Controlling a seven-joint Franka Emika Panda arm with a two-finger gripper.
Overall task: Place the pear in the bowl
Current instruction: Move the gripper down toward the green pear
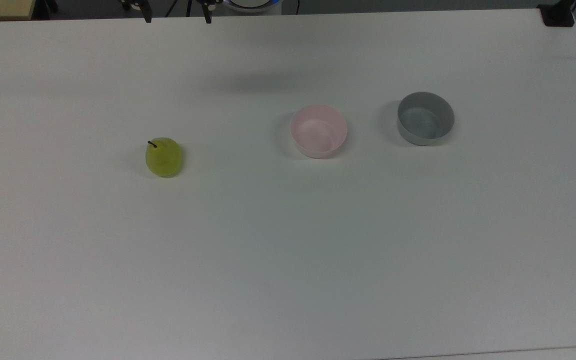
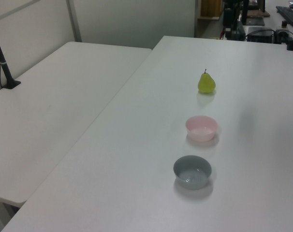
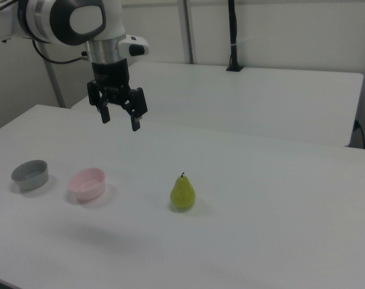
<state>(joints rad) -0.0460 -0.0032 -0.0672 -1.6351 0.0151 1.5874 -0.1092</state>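
Note:
The yellow-green pear (image 1: 164, 157) stands upright on the white table, its dark stem up; it also shows in the left view (image 2: 206, 82) and the right view (image 3: 182, 193). The pale pink bowl (image 1: 318, 130) sits to the top view's right of it, empty, seen too in the left view (image 2: 201, 128) and right view (image 3: 88, 183). My gripper (image 3: 119, 120) hangs open high above the table in the right view, above and behind the bowl, holding nothing. In the top view the two fingertips (image 1: 147, 19) poke in at the upper edge.
A grey bowl (image 1: 425, 118) of like size stands beyond the pink one at the top view's right, also seen in the left view (image 2: 192, 171) and right view (image 3: 31, 174). A second white table (image 2: 54, 106) adjoins. A black post (image 3: 232, 36) stands on that table.

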